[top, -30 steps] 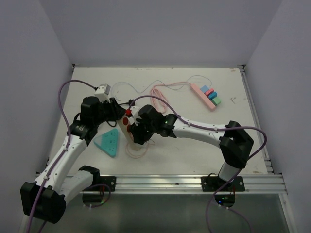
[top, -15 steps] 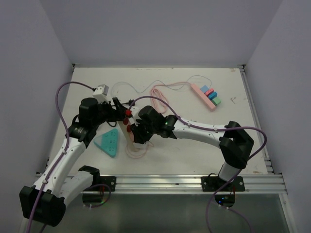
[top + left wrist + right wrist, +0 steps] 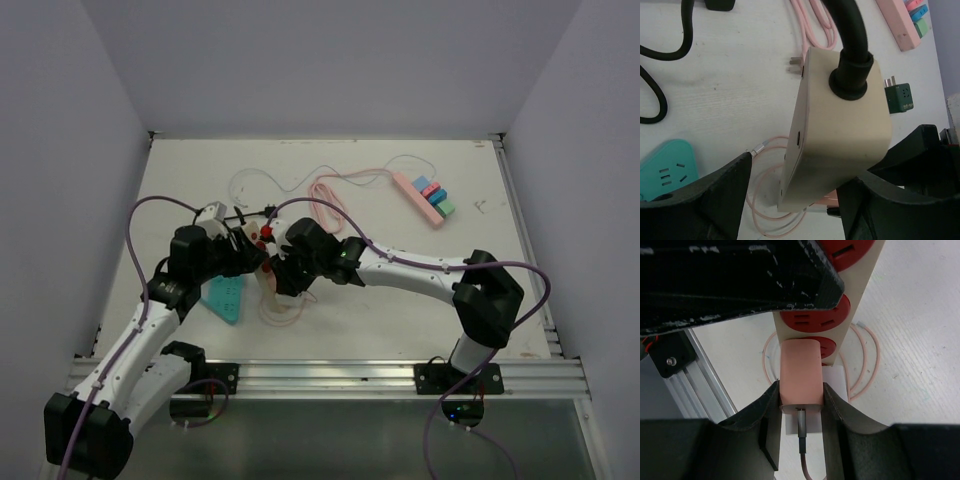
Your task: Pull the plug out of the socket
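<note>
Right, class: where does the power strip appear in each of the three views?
Top external: strip left of centre.
Left wrist: strip fills the middle, black cable at its end.
Right wrist: strip upper centre, red sockets showing, plug in it.
Shared landmark: pink cord looped on the table beside it.

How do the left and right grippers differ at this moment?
The right gripper is shut on the pink plug, fingers pressed to both its sides; the left gripper is open, straddling the beige power strip with a gap at one finger. The left sits at the strip's black cable end, the right at the opposite end. Both address the same strip.
</note>
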### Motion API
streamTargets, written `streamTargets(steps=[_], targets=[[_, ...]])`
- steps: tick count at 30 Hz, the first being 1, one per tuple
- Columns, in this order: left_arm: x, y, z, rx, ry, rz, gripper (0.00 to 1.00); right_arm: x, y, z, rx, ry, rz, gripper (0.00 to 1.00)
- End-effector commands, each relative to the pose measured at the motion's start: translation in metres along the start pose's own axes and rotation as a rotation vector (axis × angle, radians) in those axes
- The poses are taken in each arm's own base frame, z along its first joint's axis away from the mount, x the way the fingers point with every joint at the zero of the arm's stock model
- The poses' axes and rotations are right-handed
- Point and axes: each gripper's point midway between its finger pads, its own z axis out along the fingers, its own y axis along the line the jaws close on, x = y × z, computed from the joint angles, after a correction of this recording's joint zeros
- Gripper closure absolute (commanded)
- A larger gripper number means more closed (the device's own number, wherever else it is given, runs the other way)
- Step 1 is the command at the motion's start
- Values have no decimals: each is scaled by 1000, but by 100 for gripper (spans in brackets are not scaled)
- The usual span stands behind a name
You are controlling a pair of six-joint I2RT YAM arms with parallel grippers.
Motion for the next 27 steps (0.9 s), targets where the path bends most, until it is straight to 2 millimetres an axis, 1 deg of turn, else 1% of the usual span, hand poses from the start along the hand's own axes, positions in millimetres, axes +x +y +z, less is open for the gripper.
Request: streamTargets(steps=[1, 3, 4, 5, 7, 8, 10, 12, 13, 15, 16, 18, 19, 21, 22, 24, 25, 26, 27], targets=[[-9, -17, 1, 75, -46, -7, 32, -55, 21, -26, -61, -183, -30, 100], [-4, -18, 4, 79, -35, -4, 34, -56, 23, -26, -69, -184, -30, 100], [-5, -19, 6, 81, -43, -4, 36, -57, 23, -27, -70, -187, -28, 100], [-1, -20, 8, 84, -34, -5, 37, -58, 23, -27, -72, -186, -28, 100], [0, -23, 12, 94, -40, -1, 39, -58, 24, -27, -72, -186, -25, 100], [5, -26, 15, 99, -25, 4, 39, -60, 25, -28, -75, -192, -26, 100], [7, -27, 18, 93, -28, 13, 41, -61, 25, -28, -75, -193, -23, 100], [12, -31, 21, 95, -17, 34, 44, -63, 26, -29, -79, -197, -21, 100], [11, -28, 22, 79, -25, 46, 49, -63, 27, -29, -81, -196, -18, 100], [11, -28, 23, 77, -27, 66, 55, -63, 27, -30, -83, -196, -17, 100], [8, -26, 23, 64, -36, 86, 63, -64, 28, -31, -85, -197, -17, 100], [3, -26, 22, 56, -50, 106, 74, -63, 28, -33, -86, -198, -18, 100], [0, -23, 22, 41, -63, 126, 84, -63, 28, -35, -86, -200, -13, 100], [-6, -22, 23, 24, -77, 143, 94, -60, 29, -39, -86, -200, -10, 100], [-8, -18, 23, -1, -81, 157, 100, -58, 28, -40, -84, -196, -6, 100], [-16, -14, 24, -39, -92, 189, 100, -55, 28, -46, -80, -190, -2, 100], [-18, -11, 25, -60, -89, 199, 100, -49, 27, -47, -77, -182, 3, 100], [-24, -12, 24, -70, -104, 210, 100, -48, 27, -50, -73, -183, 5, 100], [-28, -10, 24, -87, -113, 221, 100, -46, 27, -56, -71, -182, 6, 100]])
